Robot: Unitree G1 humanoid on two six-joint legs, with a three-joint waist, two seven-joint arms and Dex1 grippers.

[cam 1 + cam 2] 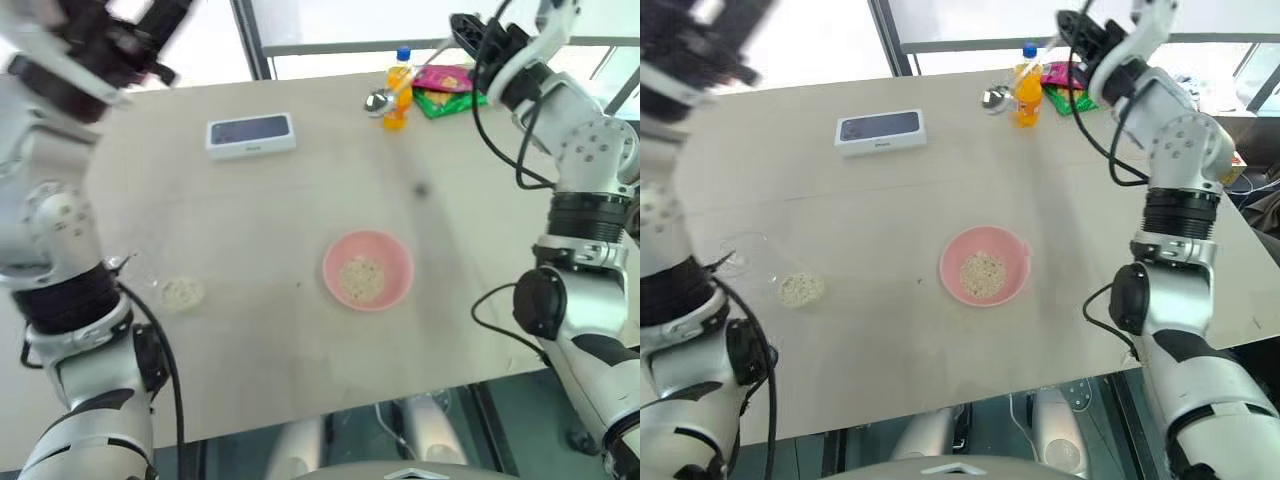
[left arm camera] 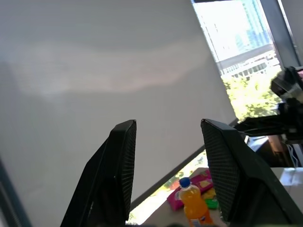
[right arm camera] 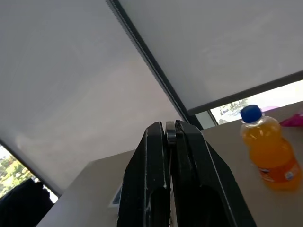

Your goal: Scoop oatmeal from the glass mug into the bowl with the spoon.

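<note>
On a pale wooden table (image 1: pixel 870 330), the glass mug (image 1: pixel 775 270) stands upright with oatmeal (image 1: pixel 800 289) in its bottom; more fills the pink bowl (image 1: pixel 984 266). Beyond: a boxed phone (image 1: pixel 880 131), juice bottle (image 1: pixel 1028 84), snack packets (image 1: pixel 445 90), shaded windows. Left claw (image 2: pixel 168 156) released; right claw (image 3: pixel 170 137) grasps the spoon (image 1: pixel 379 100).

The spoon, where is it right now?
The spoon is at the table's far side in the left eye view, its bowl just left of the orange juice bottle, handle running toward the right hand.
</note>
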